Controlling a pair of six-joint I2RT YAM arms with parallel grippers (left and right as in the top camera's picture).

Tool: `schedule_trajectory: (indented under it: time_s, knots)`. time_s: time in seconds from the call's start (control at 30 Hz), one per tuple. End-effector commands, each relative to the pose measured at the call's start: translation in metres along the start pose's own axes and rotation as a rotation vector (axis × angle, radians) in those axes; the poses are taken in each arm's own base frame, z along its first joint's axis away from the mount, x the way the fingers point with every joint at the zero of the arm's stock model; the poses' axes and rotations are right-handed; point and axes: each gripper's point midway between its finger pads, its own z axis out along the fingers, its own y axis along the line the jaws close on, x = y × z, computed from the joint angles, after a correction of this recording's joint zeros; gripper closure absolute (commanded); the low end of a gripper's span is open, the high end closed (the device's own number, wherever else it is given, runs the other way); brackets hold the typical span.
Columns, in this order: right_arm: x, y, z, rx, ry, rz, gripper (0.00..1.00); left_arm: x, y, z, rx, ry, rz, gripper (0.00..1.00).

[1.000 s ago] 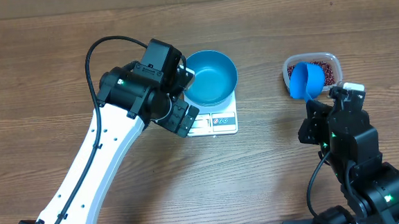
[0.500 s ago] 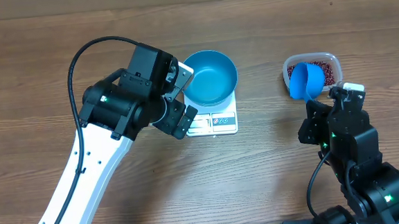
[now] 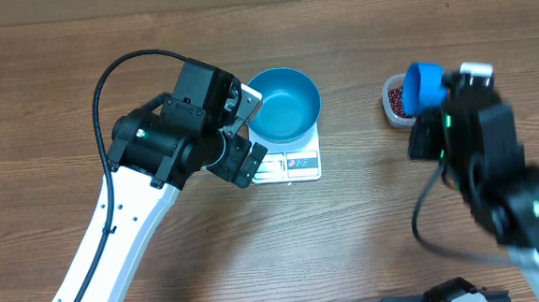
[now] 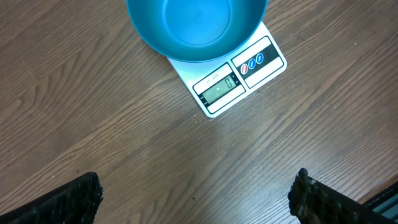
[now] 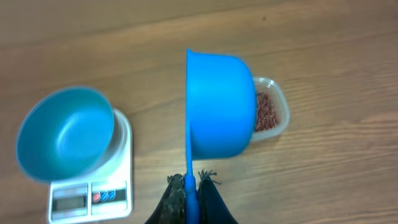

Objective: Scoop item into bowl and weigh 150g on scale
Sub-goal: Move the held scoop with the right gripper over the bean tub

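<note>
Right gripper (image 5: 191, 186) is pinched tight on the handle of the blue scoop (image 5: 217, 106), tipped on its side over the clear tub (image 5: 284, 115) of beans (image 5: 264, 112). Left gripper (image 4: 196, 199) hangs spread wide near the scale (image 3: 300, 164), and the bowl (image 3: 285, 103) sits on it.

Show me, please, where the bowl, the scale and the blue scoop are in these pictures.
bowl (image 3: 284, 108), overhead view, on its inner floor.
scale (image 4: 230, 79), left wrist view, on its front panel beside the display.
blue scoop (image 5: 221, 106), right wrist view, on the cup's outer wall.
</note>
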Motion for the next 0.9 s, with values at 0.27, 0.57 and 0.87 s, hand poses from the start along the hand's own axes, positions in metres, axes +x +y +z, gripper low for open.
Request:
schedule_trajectory:
  time_s: [0.27,0.57,0.87]
  knots:
    - [-0.036,-0.047,0.104,0.311,0.363,-0.157,0.96,0.000,-0.001,0.000,0.011,-0.003,0.011,0.00]
    - [-0.019,-0.064,0.158,0.465,0.454,-0.233,0.96,0.000,-0.001,0.000,0.011,-0.003,0.011,0.00]
    - [-0.016,-0.063,0.163,0.466,0.464,-0.237,0.96,0.000,-0.001,0.000,0.011,-0.003,0.011,0.00]
